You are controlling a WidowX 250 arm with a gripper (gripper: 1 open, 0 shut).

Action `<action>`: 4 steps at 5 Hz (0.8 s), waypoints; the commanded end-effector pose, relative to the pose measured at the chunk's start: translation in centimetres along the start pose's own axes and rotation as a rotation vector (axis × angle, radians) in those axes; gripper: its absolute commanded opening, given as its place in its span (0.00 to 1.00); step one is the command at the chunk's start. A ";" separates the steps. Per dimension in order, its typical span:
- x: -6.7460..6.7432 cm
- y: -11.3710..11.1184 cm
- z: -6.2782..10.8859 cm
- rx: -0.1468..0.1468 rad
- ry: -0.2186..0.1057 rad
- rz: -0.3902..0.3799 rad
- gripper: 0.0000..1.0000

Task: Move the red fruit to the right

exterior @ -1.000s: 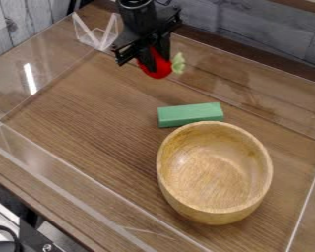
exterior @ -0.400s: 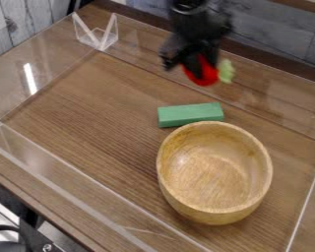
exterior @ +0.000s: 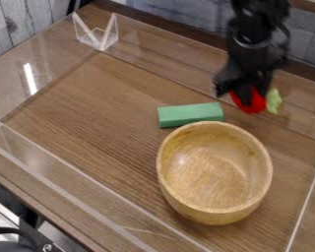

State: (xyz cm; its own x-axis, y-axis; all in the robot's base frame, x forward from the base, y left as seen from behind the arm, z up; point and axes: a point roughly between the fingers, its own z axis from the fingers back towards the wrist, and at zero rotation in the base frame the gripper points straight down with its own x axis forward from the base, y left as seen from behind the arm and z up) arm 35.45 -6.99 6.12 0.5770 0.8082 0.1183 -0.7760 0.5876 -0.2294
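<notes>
**Red fruit carried to the right side, not yet set down**

Camera view (the only one): the red fruit (exterior: 256, 98) sits at the right of the wooden tabletop (exterior: 94, 108), past the right end of the green block (exterior: 191, 114) and above the rim of the wooden bowl (exterior: 215, 174) in the picture. Its green leafy tip pokes out on the right. It looks close to the table surface, though whether it actually rests there cannot be told from this angle.

Progress, as a judgement: the fruit is already well to the right of the workspace, so the carrying part seems largely done. What is left is to lower it if needed, let go, and pull the arm clear.

The gripper (exterior: 244, 94) points steeply downward, its dark fingers (exterior: 231, 87) closed narrowly around the fruit (the red shows between and just below them). It touches nothing else; block and bowl stand apart from it.
</notes>
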 end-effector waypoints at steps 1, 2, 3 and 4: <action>1.8 -2.6 0.5 -0.059 -0.057 0.023 0.00; 1.8 -2.4 -0.3 -0.044 -0.069 0.028 0.00; 1.9 -2.2 -0.9 -0.026 -0.081 0.031 0.00; 2.1 -2.0 -1.5 -0.009 -0.094 0.038 0.00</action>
State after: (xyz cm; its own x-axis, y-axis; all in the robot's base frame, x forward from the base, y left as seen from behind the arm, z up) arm 36.95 -6.67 3.98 0.5324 0.8281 0.1755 -0.8058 0.5593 -0.1947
